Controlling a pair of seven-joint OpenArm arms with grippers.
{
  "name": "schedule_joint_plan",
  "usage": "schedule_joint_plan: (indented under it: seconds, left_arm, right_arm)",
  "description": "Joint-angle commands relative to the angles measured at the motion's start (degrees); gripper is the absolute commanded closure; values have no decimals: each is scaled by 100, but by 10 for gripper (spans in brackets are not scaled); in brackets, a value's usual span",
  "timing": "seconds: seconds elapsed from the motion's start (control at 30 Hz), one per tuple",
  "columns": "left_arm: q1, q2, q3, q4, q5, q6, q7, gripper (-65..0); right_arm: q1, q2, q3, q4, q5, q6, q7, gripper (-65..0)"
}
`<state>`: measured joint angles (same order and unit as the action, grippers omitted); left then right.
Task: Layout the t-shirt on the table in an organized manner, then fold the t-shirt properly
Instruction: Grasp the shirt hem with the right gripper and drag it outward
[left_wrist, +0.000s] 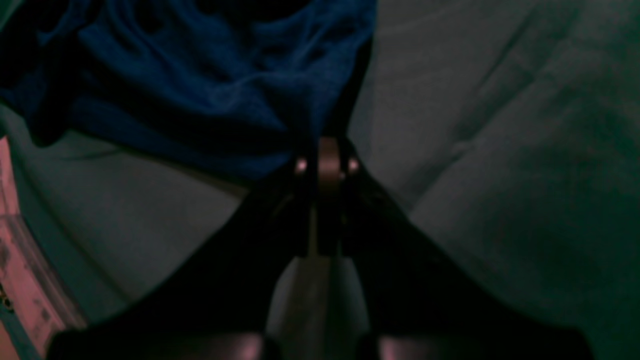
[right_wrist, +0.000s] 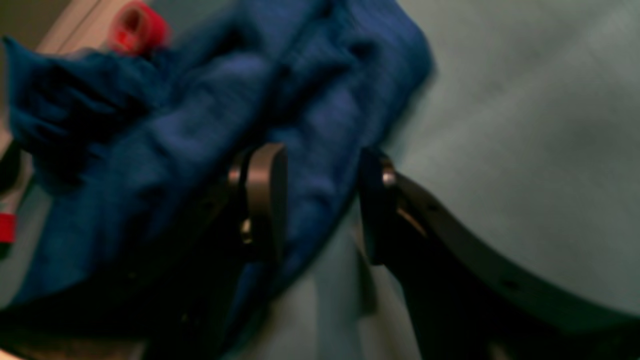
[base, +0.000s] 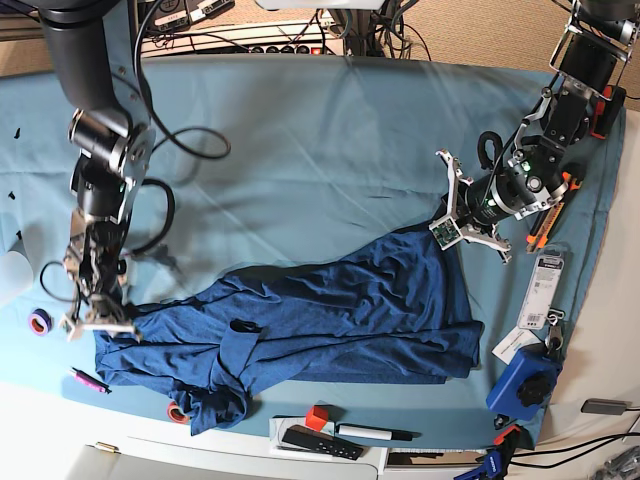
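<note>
The t-shirt (base: 330, 320) sprawls rumpled across the near half of the teal surface (base: 300, 140), far from flat. The left gripper (base: 447, 222) has its fingers pinched tight on the upper corner of the cloth, likely to draw it taut. At the opposite end the right gripper (base: 95, 322) straddles a fold, fingers (right_wrist: 265, 190) parted, cloth between them, not yet clamped.

Left claw (left_wrist: 327, 167) pinches the t-shirt (left_wrist: 200, 85) edge above the table (left_wrist: 500, 150).
</note>
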<state>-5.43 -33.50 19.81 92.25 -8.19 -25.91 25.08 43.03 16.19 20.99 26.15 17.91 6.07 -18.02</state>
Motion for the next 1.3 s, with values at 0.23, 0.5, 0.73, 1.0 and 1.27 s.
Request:
schedule_joint_plan:
  seconds: [0.23, 0.5, 0.73, 1.0, 1.27]
  left_arm:
    - [-94, -66, -46, 92, -42, 39, -109, 0]
    - [-92, -66, -46, 92, -39, 39, -107, 0]
    - [-94, -66, -46, 92, -42, 39, -107, 0]
    - [-94, -63, -46, 94, -42, 37, -109, 0]
    - [-94, -66, -46, 94, -42, 39, -109, 0]
  right_arm:
    - [205, 50, 2, -83, 2, -17, 221, -236]
    - [205, 48, 2, -83, 7, -503, 566, -236]
    - [205, 46, 2, -83, 131, -612, 439, -236]
    - [151, -144, 2, -83, 192, -608, 350, -235]
    - [59, -315, 2, -83, -31, -614, 590, -162]
